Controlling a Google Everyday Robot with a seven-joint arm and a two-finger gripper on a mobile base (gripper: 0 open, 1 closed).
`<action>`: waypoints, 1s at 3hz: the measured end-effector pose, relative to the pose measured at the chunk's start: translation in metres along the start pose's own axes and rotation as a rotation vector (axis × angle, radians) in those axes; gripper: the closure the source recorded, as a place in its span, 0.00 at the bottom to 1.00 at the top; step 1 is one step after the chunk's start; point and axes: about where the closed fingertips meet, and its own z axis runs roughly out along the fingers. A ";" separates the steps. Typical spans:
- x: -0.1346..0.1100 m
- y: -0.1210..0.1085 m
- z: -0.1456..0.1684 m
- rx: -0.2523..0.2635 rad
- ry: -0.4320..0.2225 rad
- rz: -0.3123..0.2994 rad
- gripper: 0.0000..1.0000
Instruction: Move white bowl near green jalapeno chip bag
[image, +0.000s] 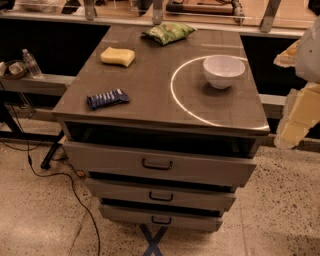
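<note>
White bowl (223, 70) sits on the cabinet top (150, 85), gripper (295, 117) hanging high off its right edge, state unclear.

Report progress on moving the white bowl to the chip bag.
Done: nothing. The white bowl sits at the cabinet top's right, apart from the green jalapeno chip bag at the back. In hand: the gripper hangs beside the cabinet's right side, clear of the bowl. Left: grasp, carry, place.
</note>
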 end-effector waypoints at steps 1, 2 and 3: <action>-0.001 -0.002 0.001 0.004 -0.008 -0.002 0.00; -0.006 -0.008 0.006 0.016 -0.035 -0.008 0.00; -0.032 -0.047 0.033 0.041 -0.118 -0.043 0.00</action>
